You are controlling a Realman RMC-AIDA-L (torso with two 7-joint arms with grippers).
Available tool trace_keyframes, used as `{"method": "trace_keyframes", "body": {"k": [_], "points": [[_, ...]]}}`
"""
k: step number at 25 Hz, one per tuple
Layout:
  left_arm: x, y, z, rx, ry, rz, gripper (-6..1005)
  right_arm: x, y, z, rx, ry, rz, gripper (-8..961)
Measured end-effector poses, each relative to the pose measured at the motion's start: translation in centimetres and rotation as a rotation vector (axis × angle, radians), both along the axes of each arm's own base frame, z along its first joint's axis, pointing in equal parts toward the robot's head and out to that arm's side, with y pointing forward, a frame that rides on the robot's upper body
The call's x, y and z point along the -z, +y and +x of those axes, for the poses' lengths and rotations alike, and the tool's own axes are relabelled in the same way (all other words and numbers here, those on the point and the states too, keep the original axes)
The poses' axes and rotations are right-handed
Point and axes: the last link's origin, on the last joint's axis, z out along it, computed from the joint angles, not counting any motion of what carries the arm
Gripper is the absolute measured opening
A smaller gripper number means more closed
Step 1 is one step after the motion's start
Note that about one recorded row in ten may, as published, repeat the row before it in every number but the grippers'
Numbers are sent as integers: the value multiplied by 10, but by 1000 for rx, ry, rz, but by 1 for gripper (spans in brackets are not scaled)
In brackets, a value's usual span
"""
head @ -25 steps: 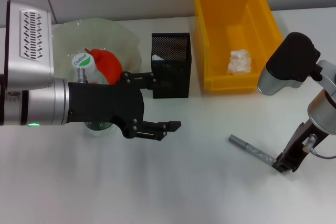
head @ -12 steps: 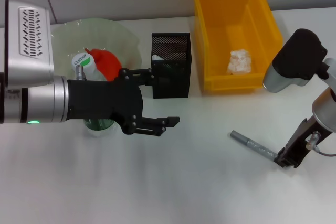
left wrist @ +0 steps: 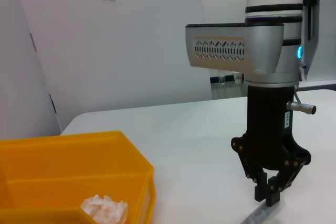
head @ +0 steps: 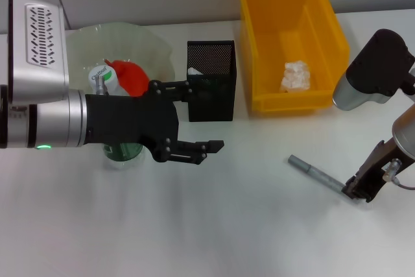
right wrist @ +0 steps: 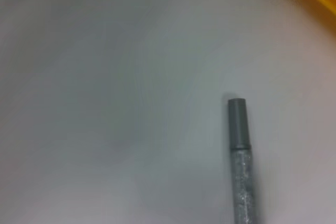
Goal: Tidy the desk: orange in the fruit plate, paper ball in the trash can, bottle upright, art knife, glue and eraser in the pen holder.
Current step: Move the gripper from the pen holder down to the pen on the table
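One art knife [head: 316, 174] lies at lower right, its end pinched by the right gripper [head: 358, 189], one paper ball [head: 295, 75] sits in the yellow trash can [head: 259, 43], one orange [head: 131, 77] in the fruit plate [head: 150, 45], while the left gripper [head: 198, 118] is spread beside the pen holder [head: 218, 98].

bright, even overhead light fills all three views. the white table [head: 246, 225] shows only soft, faint shadows beneath the arms. the right wrist view is blurred, the art knife [right wrist: 240, 156] out of focus. the head view looks sharp, with no glare.
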Motion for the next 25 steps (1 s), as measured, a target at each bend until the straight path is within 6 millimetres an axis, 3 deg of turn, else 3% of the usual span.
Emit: {"method": "trace_keyframes", "body": {"k": [11, 25], "points": [[0, 0, 1, 4, -1, -1, 812, -1, 2, 0, -1, 1, 7, -2], [0, 1, 1, 4, 0, 0, 813, -3, 4, -4, -3, 7, 2, 107]]}}
